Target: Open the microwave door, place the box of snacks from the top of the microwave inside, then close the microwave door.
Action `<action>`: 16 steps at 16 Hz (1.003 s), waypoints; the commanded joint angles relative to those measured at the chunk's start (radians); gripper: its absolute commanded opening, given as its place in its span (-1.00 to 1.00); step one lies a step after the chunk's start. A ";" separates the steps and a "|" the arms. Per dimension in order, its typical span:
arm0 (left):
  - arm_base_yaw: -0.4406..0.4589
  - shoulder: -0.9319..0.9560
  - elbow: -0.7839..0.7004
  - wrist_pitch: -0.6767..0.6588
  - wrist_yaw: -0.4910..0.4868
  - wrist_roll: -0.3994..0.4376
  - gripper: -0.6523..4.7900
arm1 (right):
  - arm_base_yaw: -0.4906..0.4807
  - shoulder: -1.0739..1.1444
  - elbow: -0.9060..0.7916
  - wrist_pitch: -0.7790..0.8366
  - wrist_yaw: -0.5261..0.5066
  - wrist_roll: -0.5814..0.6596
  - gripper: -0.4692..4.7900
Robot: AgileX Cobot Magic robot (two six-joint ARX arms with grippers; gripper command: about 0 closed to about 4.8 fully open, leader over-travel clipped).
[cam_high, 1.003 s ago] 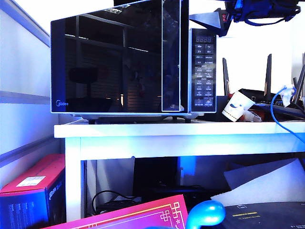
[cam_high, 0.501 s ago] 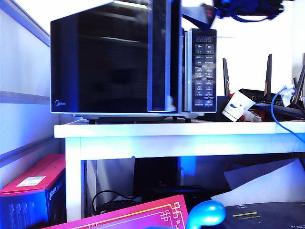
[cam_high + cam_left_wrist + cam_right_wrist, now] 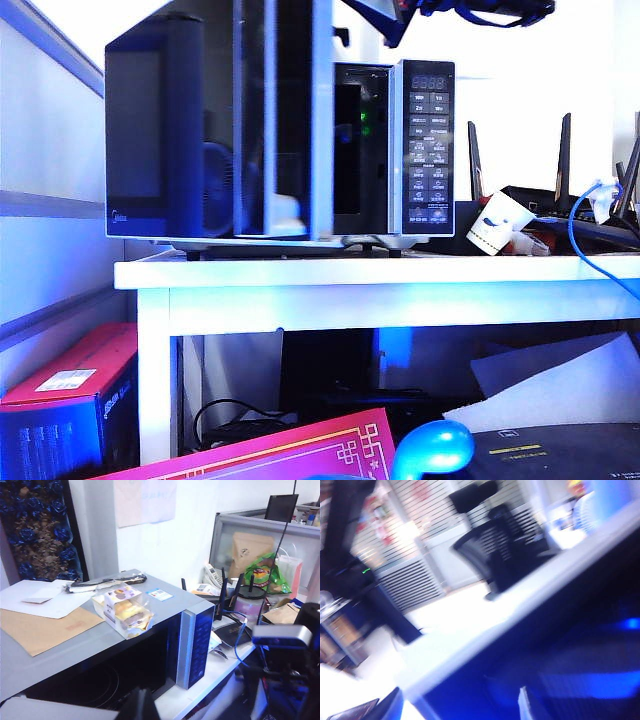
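Note:
The black microwave (image 3: 428,140) stands on the white table, and its door (image 3: 280,120) is swung partly out, showing the dark cavity (image 3: 348,150). My right gripper (image 3: 385,15) is at the door's top corner. In the right wrist view its fingers (image 3: 455,707) stand apart, open, with the door's pale top edge (image 3: 485,630) running between them. The box of snacks (image 3: 125,611), a clear tub with pale yellow contents, sits on the microwave's grey top (image 3: 165,605). My left gripper (image 3: 142,707) hovers above the open cavity, and its dark fingers look pressed together, holding nothing.
A white paper cup (image 3: 497,222) and black routers (image 3: 560,195) with a blue cable (image 3: 580,240) sit on the table (image 3: 380,272) right of the microwave. Papers and an envelope (image 3: 40,625) lie on the microwave top beside the tub. A red box (image 3: 70,390) is under the table.
The door has swung from slightly ajar to wider open, its free edge moving left. My right gripper has travelled left with it along the top. The left arm has stayed still.

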 commanded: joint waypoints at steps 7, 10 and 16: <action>-0.001 -0.003 0.005 0.012 0.003 0.003 -0.78 | 0.117 -0.009 0.004 0.013 0.016 0.007 0.34; -0.001 -0.003 0.005 0.012 0.003 0.003 -0.78 | 0.166 -0.009 0.004 0.013 0.052 0.006 0.34; -0.001 -0.003 0.005 0.013 0.003 0.003 -0.78 | 0.292 -0.008 0.004 0.021 0.155 -0.001 0.34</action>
